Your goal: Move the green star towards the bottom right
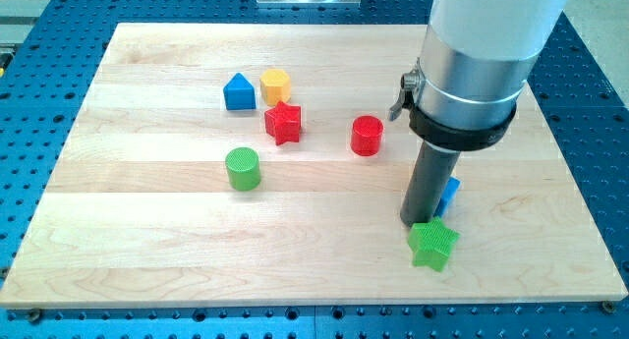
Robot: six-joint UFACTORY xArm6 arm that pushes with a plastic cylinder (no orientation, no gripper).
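The green star lies on the wooden board at the lower right. My tip stands right at the star's upper left edge, touching or nearly touching it. A blue block sits just behind the rod at its right, mostly hidden by it; its shape cannot be made out.
A red cylinder stands up and left of the rod. A red star, a yellow block and a blue house-shaped block cluster at the upper middle. A green cylinder stands left of centre. The board's bottom edge is near the star.
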